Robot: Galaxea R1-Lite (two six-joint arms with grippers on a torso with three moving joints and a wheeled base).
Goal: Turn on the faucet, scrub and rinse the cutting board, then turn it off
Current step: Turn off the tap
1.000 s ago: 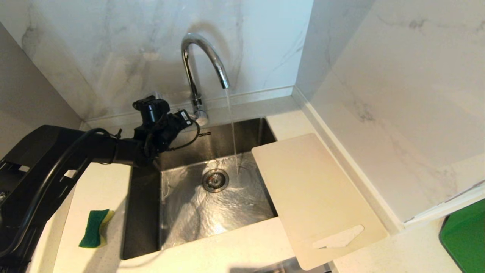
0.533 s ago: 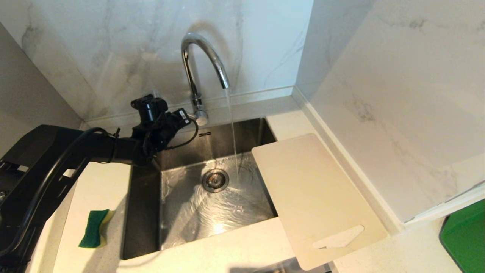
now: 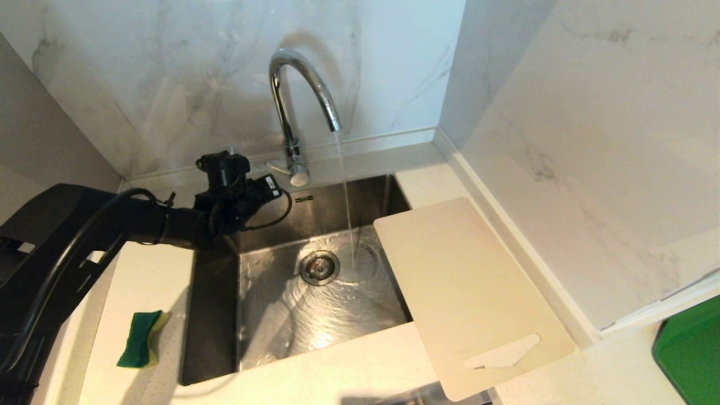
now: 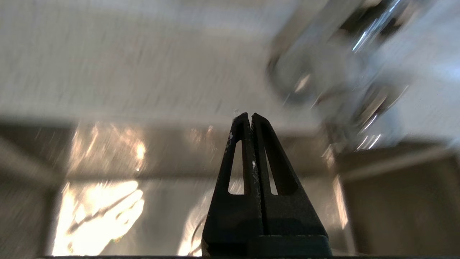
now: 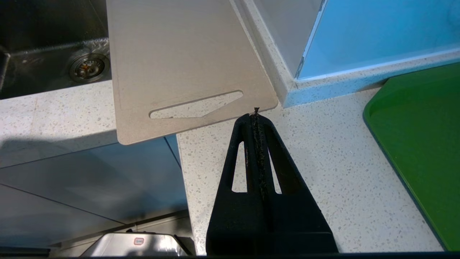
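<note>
The chrome faucet [image 3: 292, 101] stands behind the sink, and a thin stream of water [image 3: 346, 197] runs from its spout. Its small side lever [image 3: 277, 167] sticks out to the left of the base. My left gripper [image 4: 250, 116] is shut and empty, a little left of the blurred faucet base [image 4: 323, 72] and apart from the lever. The pale beige cutting board [image 3: 467, 292] lies across the sink's right rim and the counter, with its handle cutout [image 5: 196, 106] at the near end. My right gripper [image 5: 256, 116] is shut and empty above the counter, by the board's near corner.
The steel sink [image 3: 214, 315] has a wet floor with a drain [image 3: 319, 267]. A green-and-yellow sponge [image 3: 140, 337] lies on the counter left of the sink. A bright green tray [image 3: 689, 354] sits at the far right. Marble walls close in behind and on the right.
My left gripper has moved down a little, still near the faucet base, so the lever now shows. Water keeps running. The board and sponge have not moved.
</note>
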